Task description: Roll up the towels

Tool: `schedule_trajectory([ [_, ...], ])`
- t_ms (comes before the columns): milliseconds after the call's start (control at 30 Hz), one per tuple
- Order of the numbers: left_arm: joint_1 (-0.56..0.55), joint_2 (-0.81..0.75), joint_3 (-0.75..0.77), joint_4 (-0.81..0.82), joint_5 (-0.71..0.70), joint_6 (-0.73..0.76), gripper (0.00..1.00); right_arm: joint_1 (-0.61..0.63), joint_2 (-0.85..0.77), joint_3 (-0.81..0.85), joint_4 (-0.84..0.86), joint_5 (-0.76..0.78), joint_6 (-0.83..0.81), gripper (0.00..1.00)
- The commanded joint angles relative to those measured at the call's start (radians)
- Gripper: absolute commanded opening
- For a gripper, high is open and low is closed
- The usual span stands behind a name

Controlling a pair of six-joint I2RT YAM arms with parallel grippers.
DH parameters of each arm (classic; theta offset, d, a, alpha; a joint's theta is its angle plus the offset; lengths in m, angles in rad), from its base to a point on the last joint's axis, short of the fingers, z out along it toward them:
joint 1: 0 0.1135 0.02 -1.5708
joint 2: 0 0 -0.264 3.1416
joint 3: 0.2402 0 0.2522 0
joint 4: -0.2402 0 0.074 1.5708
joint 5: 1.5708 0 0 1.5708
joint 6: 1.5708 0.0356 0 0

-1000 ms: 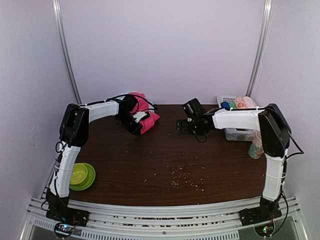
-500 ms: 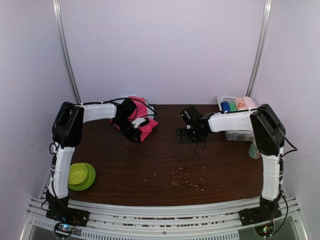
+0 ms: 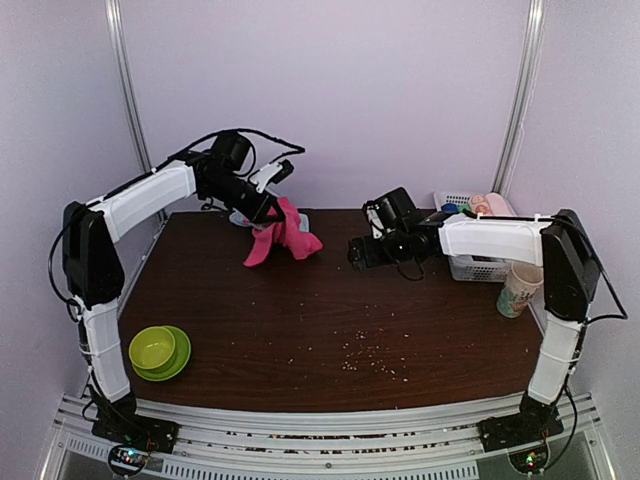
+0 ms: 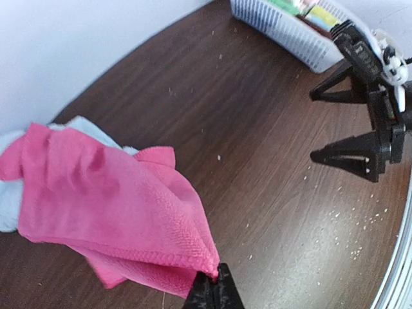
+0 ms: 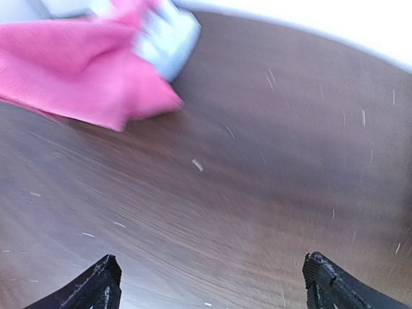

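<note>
While the left claw is pressed together on one corner of the magenta-pink towel, that arm reaches high over the far left part of the surface. From the pinched corner the cloth hangs down, and its lower folds drape onto the wood and over the light blue towel. The blue one lies mostly hidden beneath it near the back wall, with only an edge of it showing in each view. The right claw hovers low over the middle of the far side with its fingers spread wide and nothing between them. It is turned toward the pink cloth but stands well apart from it. Behind the right arm, a white basket at the far right corner holds small coloured rolls, and a patterned cup stands just in front of it. A green bowl sits near the front left. Pale crumbs are scattered toward the front
</note>
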Motion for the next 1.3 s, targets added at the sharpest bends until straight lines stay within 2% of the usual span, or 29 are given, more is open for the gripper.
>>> schedule_trajectory([
  [0,-0.004,-0.078,0.075,-0.012,0.099,0.022,0.0,0.049,-0.092,0.05,0.066,-0.031,-0.167,1.0],
  [233,-0.004,-0.13,0.087,0.005,0.223,-0.073,0.0,0.179,-0.179,0.016,0.196,0.041,-0.318,0.99],
  [467,-0.004,-0.154,0.036,0.07,0.232,-0.154,0.0,0.306,-0.143,-0.063,0.318,0.111,-0.377,0.94],
  [733,-0.005,-0.173,0.014,0.087,0.221,-0.158,0.0,0.33,-0.025,-0.136,0.436,0.093,-0.249,0.85],
  [1033,-0.005,-0.176,0.012,0.088,0.224,-0.158,0.0,0.378,0.19,-0.013,0.467,0.338,-0.171,0.81],
  [1267,-0.004,-0.195,-0.005,0.088,0.219,-0.146,0.0,0.365,0.223,-0.026,0.522,0.307,-0.17,0.79],
])
